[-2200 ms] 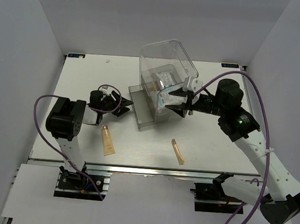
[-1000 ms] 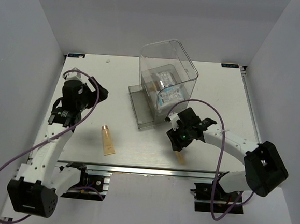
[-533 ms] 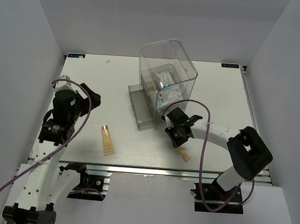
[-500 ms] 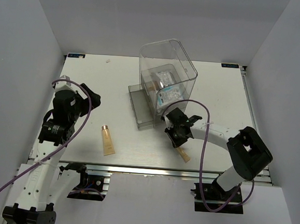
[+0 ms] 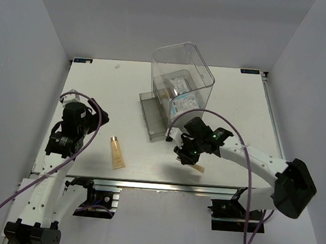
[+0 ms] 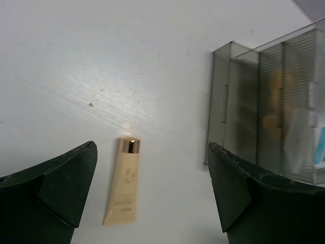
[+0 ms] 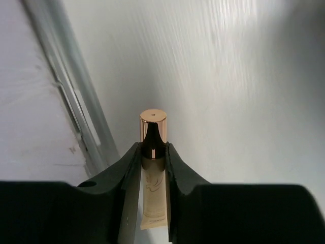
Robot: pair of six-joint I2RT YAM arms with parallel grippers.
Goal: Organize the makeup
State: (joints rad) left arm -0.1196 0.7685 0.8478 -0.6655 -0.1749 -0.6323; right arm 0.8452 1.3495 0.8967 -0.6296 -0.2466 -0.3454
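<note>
My right gripper point(image 5: 184, 156) is shut on a slim beige tube with a gold cap point(image 7: 154, 168), near the table's front edge; its tail shows in the top view point(image 5: 198, 168). A second beige tube point(image 5: 116, 153) lies flat on the table at the front left; in the left wrist view it point(image 6: 124, 189) lies between my open fingers point(image 6: 61, 188). My left gripper point(image 5: 98, 117) is open and empty, held above the table behind and to the left of that tube. White-and-blue packets point(image 5: 182, 102) and a peach sponge point(image 5: 165, 91) lie inside the clear box point(image 5: 180, 84).
The clear box stands at the table's middle back, with a grey tray point(image 5: 152, 116) open at its left side. An aluminium rail point(image 5: 147, 184) runs along the table's near edge. The box side and tray show in the left wrist view point(image 6: 264, 107).
My right gripper has closed on the slim tube and lifted it off the table, turned more along the front edge. My left arm has shifted left and up.
</note>
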